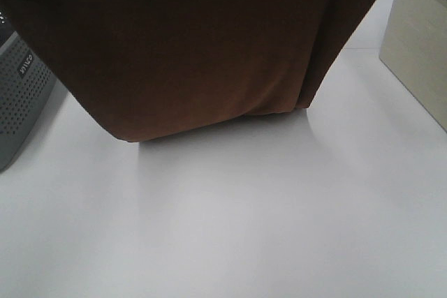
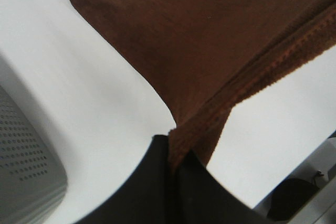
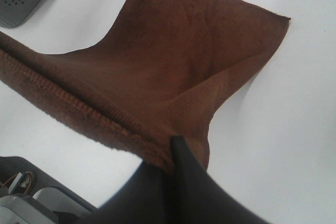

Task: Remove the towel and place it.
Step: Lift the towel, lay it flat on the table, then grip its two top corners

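— Above the table (image 1: 244,228), where does the towel (image 1: 209,47) hang?
— Spread wide across the far side, right of the grey basket (image 1: 21,95); lower edge near the table, contact unclear.
— And the grasp?
— Left fingers (image 2: 152,192) closed on one upper corner, right fingers (image 3: 194,198) closed on the other; both grip the towel's hem.

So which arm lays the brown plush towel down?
Probably both. Left gripper and right gripper both pinch the towel, though the perforated grey basket crowds the left; the right faces white table.
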Controlling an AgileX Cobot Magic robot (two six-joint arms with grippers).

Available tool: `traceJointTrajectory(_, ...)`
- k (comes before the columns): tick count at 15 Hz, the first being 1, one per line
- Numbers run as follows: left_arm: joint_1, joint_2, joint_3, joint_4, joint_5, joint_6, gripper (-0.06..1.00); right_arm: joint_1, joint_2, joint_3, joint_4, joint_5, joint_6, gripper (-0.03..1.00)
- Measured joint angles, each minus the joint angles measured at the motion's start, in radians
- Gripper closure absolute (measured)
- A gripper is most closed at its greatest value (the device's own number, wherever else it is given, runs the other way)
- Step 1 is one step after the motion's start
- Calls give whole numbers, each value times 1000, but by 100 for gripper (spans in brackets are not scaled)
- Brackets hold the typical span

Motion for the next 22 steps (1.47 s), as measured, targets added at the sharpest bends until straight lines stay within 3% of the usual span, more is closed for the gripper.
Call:
traceJointTrajectory(4,0,-50,183,-88,-9,51,94,0,-82,174,8,-3,1,96)
traceJointTrajectory(9,0,-51,361,-141,-7,74,94,0,-86,373,67,-12,9,96)
traceJointTrajectory(13,-6,-51,536,-245,7,127,94,0,-88,585,99,-16,3,96)
traceJointTrajectory(20,-296,156,571,-182,9,85,94,-11,-33,779,82,-8,-64,96)
traceJointTrajectory(22,-341,196,571,-181,9,84,94,-12,-9,819,82,-6,-73,96)
